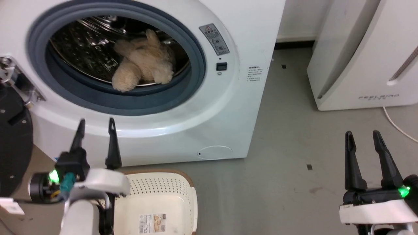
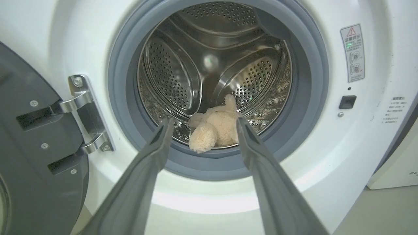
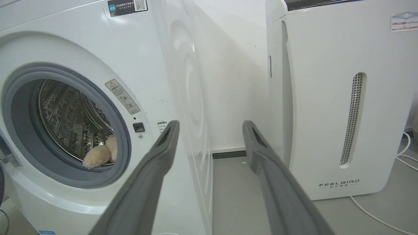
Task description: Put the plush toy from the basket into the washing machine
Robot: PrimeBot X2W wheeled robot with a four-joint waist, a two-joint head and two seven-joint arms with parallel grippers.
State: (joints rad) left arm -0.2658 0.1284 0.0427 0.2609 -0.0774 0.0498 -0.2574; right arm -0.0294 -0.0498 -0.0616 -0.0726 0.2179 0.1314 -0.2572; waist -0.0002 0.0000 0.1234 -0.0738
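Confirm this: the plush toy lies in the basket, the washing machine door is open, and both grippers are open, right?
No. The head view shows the plush toy inside the drum of the washing machine, not in the basket. The door, the left gripper and the right gripper are open.

Basket (image 1: 156, 192) cut off at my head view's bottom edge, its left side behind my forearm (image 1: 80, 213), door (image 1: 13, 143) cropped at left, sticker (image 1: 214, 39) print too small to read, face of the plush toy (image 1: 143, 62) unclear to me
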